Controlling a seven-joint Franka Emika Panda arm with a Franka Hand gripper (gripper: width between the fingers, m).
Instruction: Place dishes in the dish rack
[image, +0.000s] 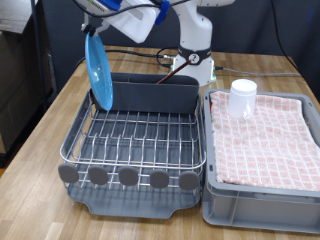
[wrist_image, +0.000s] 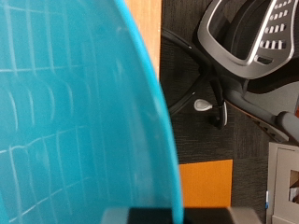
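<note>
The light-blue plate (image: 97, 70) hangs on edge over the back left corner of the dish rack (image: 130, 140), its lower rim just above the wires beside the grey caddy (image: 155, 95). My gripper (image: 93, 30) is shut on the plate's top edge. In the wrist view the plate (wrist_image: 75, 112) fills most of the picture, with a dark finger (wrist_image: 177, 216) at its edge. The white cup (image: 243, 97) stands upside down on the pink checked cloth (image: 265, 135) in the crate. The rack's wires hold nothing. The wooden spoon is in the grey caddy.
The light grey crate (image: 260, 205) sits right of the rack in the exterior view, touching it. The robot base (image: 195, 45) and cables stand behind the caddy. Both sit on a wooden table (image: 40, 150). An office chair (wrist_image: 252, 47) shows on the floor.
</note>
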